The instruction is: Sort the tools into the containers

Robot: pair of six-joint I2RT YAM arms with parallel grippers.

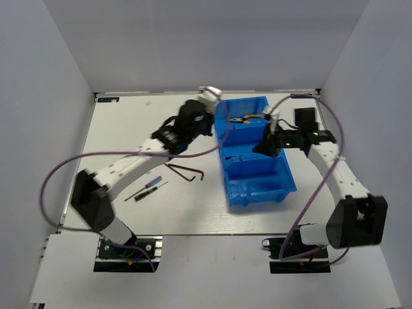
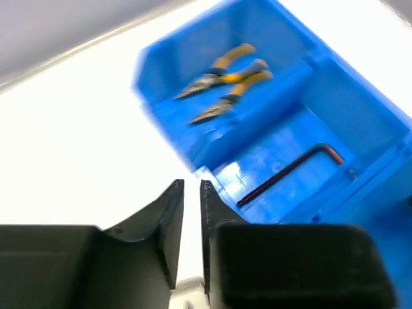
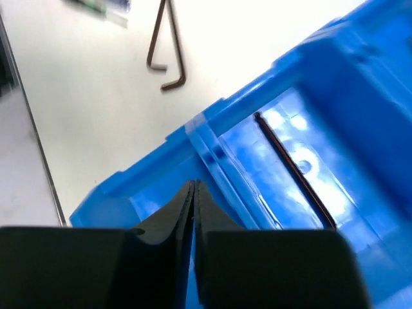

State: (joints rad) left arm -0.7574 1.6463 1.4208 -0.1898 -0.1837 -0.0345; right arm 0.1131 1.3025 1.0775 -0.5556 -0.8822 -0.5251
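Observation:
The containers [image 1: 283,180] are a row of three joined blue bins. Two pliers [image 2: 225,74] with yellow-orange handles lie in the far compartment, seen from above as pliers [image 1: 248,118]. One dark hex key [image 2: 290,174] lies in the middle compartment, and this hex key [image 3: 293,170] also shows in the right wrist view. My left gripper [image 2: 191,188] hovers beside the bins' left wall with a narrow gap and nothing between its fingers. My right gripper [image 3: 194,185] is shut and empty above the bins. From above, the left gripper [image 1: 209,127] and right gripper [image 1: 265,147] flank the bins.
Two more hex keys [image 1: 187,171] lie crossed on the white table left of the bins; they appear as hex keys [image 3: 165,51] in the right wrist view. Two thin screwdrivers [image 1: 148,188] lie nearer the left arm's base. Grey walls enclose the table on three sides.

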